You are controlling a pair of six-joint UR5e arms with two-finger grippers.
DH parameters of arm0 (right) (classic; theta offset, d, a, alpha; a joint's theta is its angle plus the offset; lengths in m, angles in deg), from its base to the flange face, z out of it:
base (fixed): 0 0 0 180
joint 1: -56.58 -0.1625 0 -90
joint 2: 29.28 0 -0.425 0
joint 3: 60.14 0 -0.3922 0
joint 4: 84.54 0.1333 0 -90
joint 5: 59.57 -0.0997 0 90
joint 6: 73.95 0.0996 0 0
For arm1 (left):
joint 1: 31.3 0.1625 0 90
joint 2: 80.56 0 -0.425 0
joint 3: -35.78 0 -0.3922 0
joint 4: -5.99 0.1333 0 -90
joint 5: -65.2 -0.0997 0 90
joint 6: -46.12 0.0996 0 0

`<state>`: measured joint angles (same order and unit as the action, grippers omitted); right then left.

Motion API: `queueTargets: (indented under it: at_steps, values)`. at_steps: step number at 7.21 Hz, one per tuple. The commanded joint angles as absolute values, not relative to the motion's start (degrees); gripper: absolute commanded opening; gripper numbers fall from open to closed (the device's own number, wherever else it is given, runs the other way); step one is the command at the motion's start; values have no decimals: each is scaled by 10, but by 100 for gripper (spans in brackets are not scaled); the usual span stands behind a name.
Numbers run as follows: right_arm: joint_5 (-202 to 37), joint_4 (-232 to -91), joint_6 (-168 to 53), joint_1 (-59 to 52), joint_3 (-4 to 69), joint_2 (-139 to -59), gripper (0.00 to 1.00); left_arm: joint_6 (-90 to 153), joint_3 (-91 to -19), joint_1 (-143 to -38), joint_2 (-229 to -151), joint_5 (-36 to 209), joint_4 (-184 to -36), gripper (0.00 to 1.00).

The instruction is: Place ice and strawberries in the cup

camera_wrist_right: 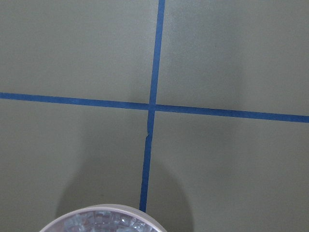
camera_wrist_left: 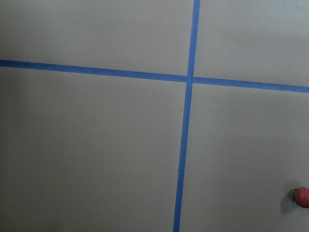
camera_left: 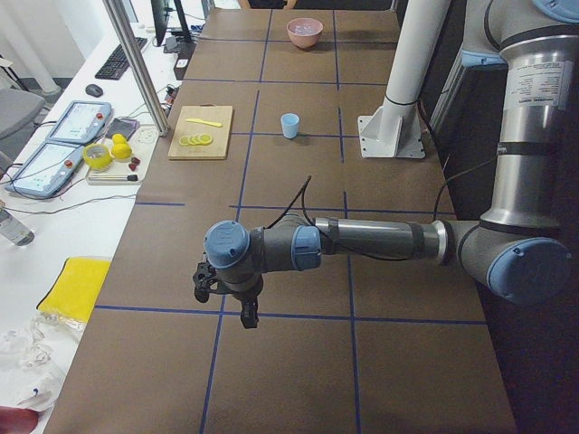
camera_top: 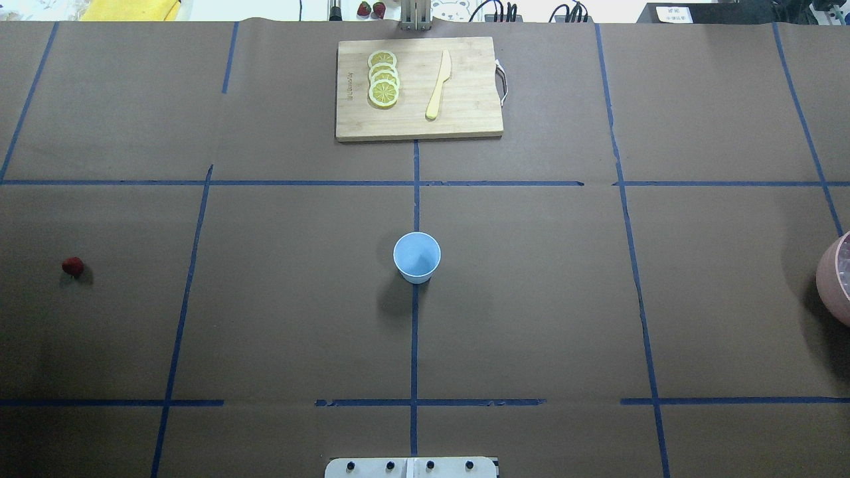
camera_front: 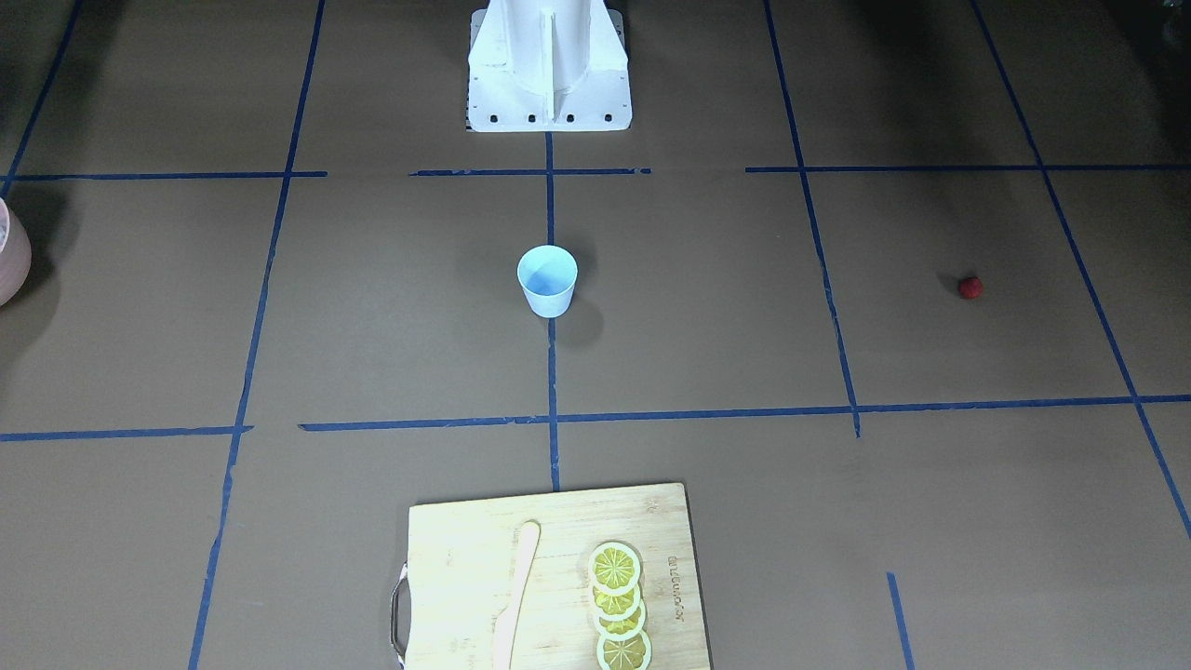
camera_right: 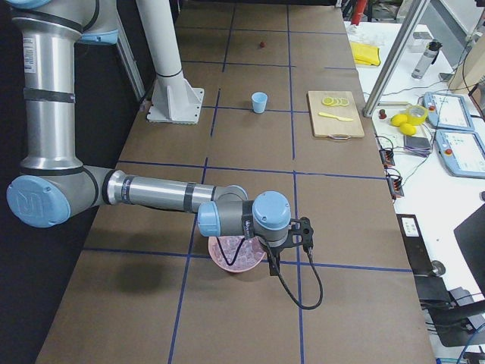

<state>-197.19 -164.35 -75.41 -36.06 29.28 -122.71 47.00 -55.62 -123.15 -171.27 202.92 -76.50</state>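
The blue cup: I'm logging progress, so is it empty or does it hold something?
Empty. The overhead view shows the cup bare inside; the strawberry lies far off on the table.

A bamboo cutting board (camera_top: 465, 119) with a metal handle lies at the far middle edge of the brown table (camera_top: 531, 299). It carries four overlapping lemon slices (camera_top: 384, 78) and, beside them, a pale wooden knife (camera_top: 438, 85). A pinkish bowl (camera_top: 829, 285) sits at one end. Blue tape (camera_top: 416, 345) grids the surface.
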Motion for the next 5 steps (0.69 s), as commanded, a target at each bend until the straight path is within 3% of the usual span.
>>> queueTargets:
  at_steps: [1, 5]
  values:
    - [-1974, -1640, -751, -361, 292, -1236, 99, 470, -555, -1232, -1713, 2027, -766, 100]
    - [-1969, -1638, -748, -360, 291, -1234, 100, 470, -566, -1232, -1713, 2027, -768, 100]
